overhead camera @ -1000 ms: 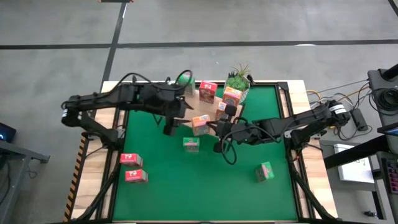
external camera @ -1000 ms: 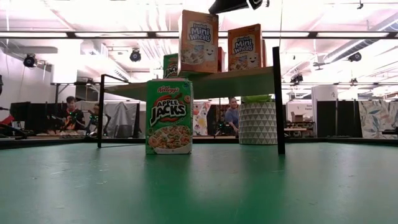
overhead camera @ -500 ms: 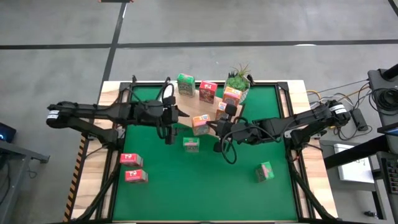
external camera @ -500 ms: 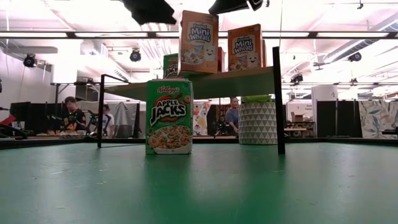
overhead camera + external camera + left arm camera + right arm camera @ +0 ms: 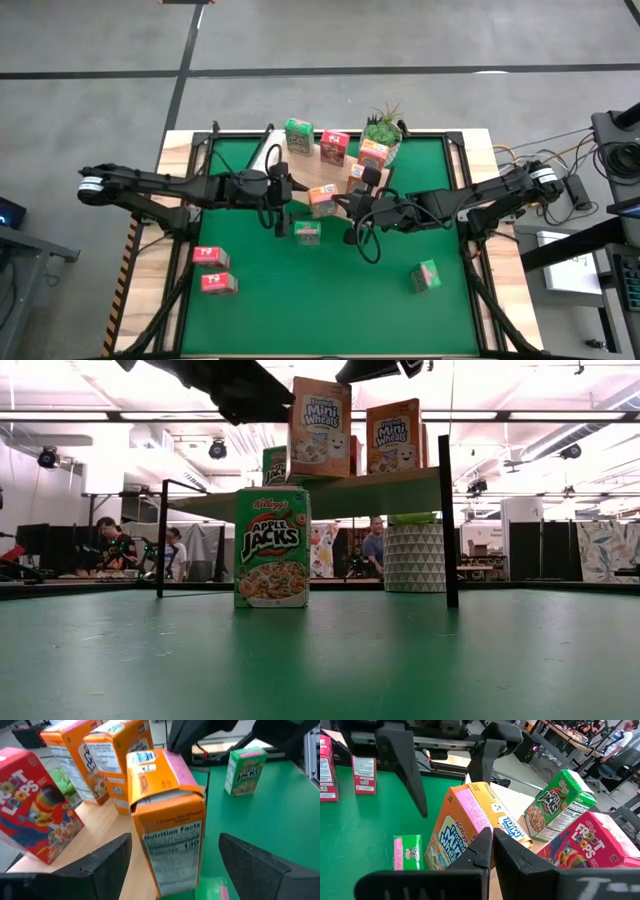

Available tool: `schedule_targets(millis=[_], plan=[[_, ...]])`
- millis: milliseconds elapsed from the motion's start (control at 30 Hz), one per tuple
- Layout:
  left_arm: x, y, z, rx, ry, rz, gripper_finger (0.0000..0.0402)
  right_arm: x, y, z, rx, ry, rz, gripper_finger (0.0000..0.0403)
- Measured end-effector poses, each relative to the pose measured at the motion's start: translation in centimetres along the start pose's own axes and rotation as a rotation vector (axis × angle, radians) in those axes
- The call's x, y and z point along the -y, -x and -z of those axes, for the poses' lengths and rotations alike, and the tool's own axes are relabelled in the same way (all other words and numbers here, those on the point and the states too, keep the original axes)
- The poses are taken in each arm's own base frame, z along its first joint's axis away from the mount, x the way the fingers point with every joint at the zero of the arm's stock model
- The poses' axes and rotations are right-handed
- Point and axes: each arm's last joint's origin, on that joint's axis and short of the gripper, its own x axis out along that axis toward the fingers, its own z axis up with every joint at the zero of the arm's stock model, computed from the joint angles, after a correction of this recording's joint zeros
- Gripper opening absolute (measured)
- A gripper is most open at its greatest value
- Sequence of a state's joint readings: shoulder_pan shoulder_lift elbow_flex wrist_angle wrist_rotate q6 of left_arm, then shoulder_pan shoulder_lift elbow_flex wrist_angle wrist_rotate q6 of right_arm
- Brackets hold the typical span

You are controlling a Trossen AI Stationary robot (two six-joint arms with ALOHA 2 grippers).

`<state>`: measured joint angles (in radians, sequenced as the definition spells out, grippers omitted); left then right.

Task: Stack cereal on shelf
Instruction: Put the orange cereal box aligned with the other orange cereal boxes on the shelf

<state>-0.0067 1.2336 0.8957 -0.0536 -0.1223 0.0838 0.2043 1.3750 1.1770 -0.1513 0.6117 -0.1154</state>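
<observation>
The light-wood shelf [image 5: 305,172] stands at the mat's far middle. On it stand a green box [image 5: 297,135], a pink-red box [image 5: 334,147], two orange boxes [image 5: 372,155] and one more orange box [image 5: 322,198] at its near edge. A green box [image 5: 307,231] stands on the mat just below. My left gripper [image 5: 281,200] is open. In the left wrist view its fingers [image 5: 112,862] stand on either side of that near orange box [image 5: 167,815] without touching it. My right gripper [image 5: 350,207] is shut, close to the same box's other side [image 5: 462,827]. My right gripper's shut fingertips [image 5: 485,845] are level, pointing toward the table's left, close by the near orange box's upper part [image 5: 485,802]. I cannot tell whether they touch it. The box stands upright on the shelf.
A potted plant [image 5: 382,128] stands at the shelf's far right. Two pink-red boxes [image 5: 212,270] lie on the mat near the left edge and a green box [image 5: 427,275] lies toward the near right. People sit in the room beyond [image 5: 373,545].
My left gripper has come down by the near orange box. It now shows at the top of the low view. The green box stands free on the shelf.
</observation>
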Motion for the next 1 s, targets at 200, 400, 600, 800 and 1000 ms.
schedule_targets(millis=[200, 400, 600, 800, 1000], plan=[[0.1, -0.9, 0.5, 0.032, 0.011, -0.003, 0.0281, 0.0, 0.0, 0.0, 0.0, -0.012, -0.001, 0.0009], [0.2, -1.8, 1.0, 0.006, -0.003, -0.051, 0.0255, 0.0, 0.2, -0.2, 0.004, -0.011, -0.014, 0.0009], [0.2, -2.2, 1.2, -0.001, -0.023, -0.052, 0.0217, -0.1, 0.6, -0.9, 0.013, -0.01, -0.064, 0.0009], [0.2, -2.2, 1.2, -0.005, -0.099, -0.053, 0.0192, 0.3, 1.3, -2.3, 0.003, -0.052, -0.158, 0.0038], [0.2, -2.2, 1.2, -0.006, -0.161, -0.053, 0.0182, 1.4, 2.1, -4.0, -0.006, -0.053, -0.152, 0.0126]])
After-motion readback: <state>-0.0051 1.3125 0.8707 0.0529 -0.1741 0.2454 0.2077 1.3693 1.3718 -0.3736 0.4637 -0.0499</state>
